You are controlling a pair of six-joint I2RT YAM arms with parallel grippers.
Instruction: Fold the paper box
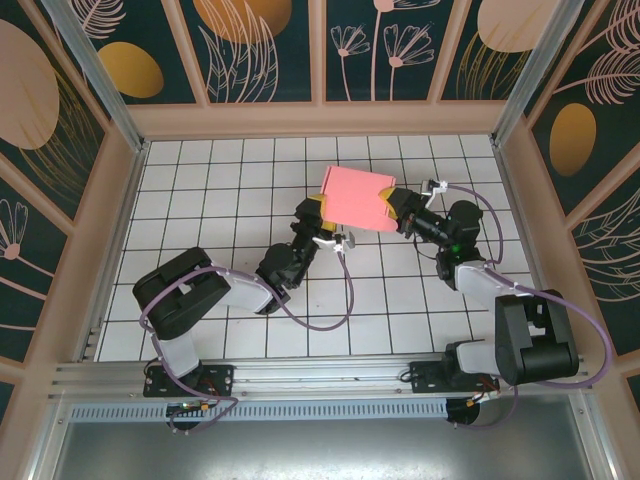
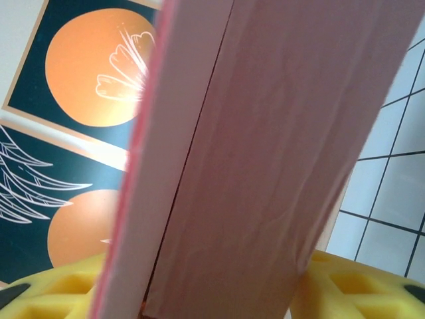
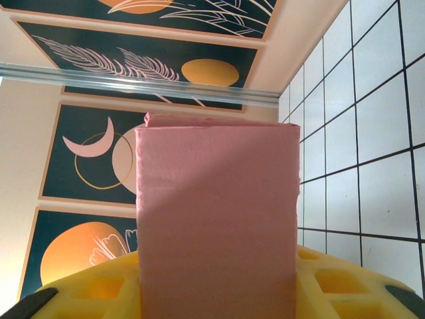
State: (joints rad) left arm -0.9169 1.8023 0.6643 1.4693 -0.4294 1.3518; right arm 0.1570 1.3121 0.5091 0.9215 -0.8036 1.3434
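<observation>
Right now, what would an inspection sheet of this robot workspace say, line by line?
Surface: white tiled table with black grid lines.
Job's things: salmon-pink thin-card paper box, folded into layers, held up between both arms.
Clutter: nothing seen.
Grippers: right gripper shut on the box; left gripper has its yellow fingers either side of the box's other end, contact unclear.
Cables: purple cables loop along both arms, lying apart from the box.
Surroundings: dark wall panels with orange discs and pale plant drawings; aluminium frame posts.
</observation>
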